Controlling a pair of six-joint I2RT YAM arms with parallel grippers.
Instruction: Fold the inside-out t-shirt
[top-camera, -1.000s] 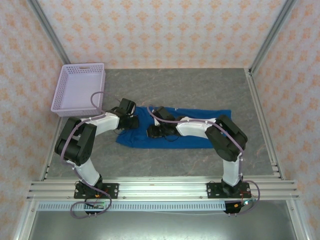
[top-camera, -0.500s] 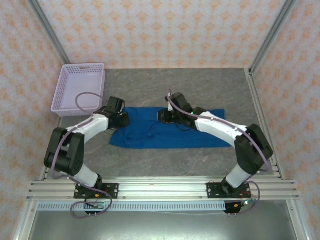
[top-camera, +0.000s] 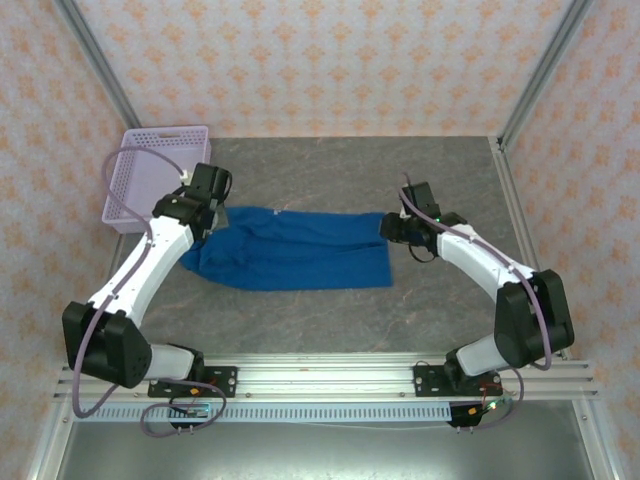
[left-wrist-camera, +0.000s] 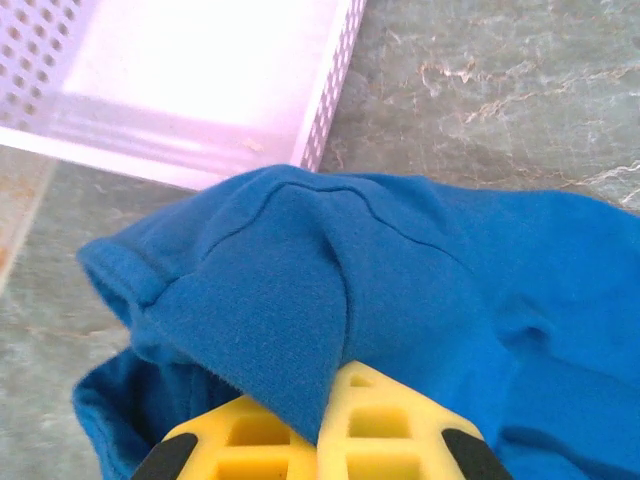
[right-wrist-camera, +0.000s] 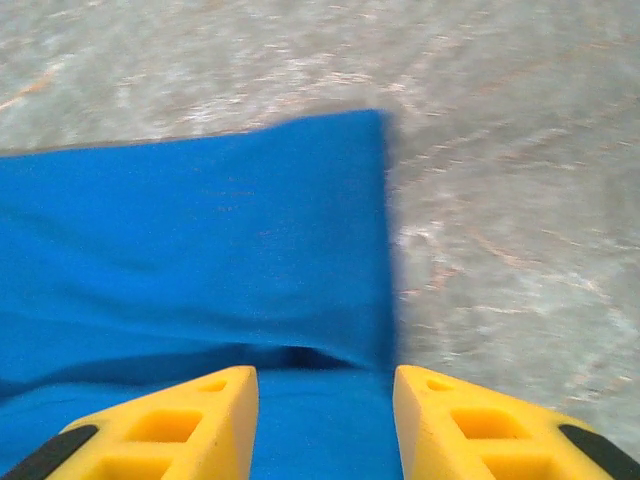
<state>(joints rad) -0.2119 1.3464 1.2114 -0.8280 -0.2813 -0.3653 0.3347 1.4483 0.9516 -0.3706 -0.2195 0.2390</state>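
The inside-out t-shirt (top-camera: 290, 255) lies stretched between both tools. The left gripper (left-wrist-camera: 328, 405) is clenched on a bunched corner, probably to keep it taut. The right gripper (right-wrist-camera: 325, 385) stands parted over the opposite edge, grasping nothing. Beneath is a grey table (top-camera: 420, 180), a lavender basket (top-camera: 150, 180) sits just beyond the left gripper, and patterned walls (top-camera: 300, 60) surround.

Legible texts, labels, brands, numbers, signs: we record none. The t-shirt (top-camera: 290, 260) shows us plain blue cloth on every face in view, and the basket (top-camera: 140, 180) plain lavender mesh. The wallpaper (top-camera: 320, 60) carries a repeated orange ornament, which we do not read as lettering.
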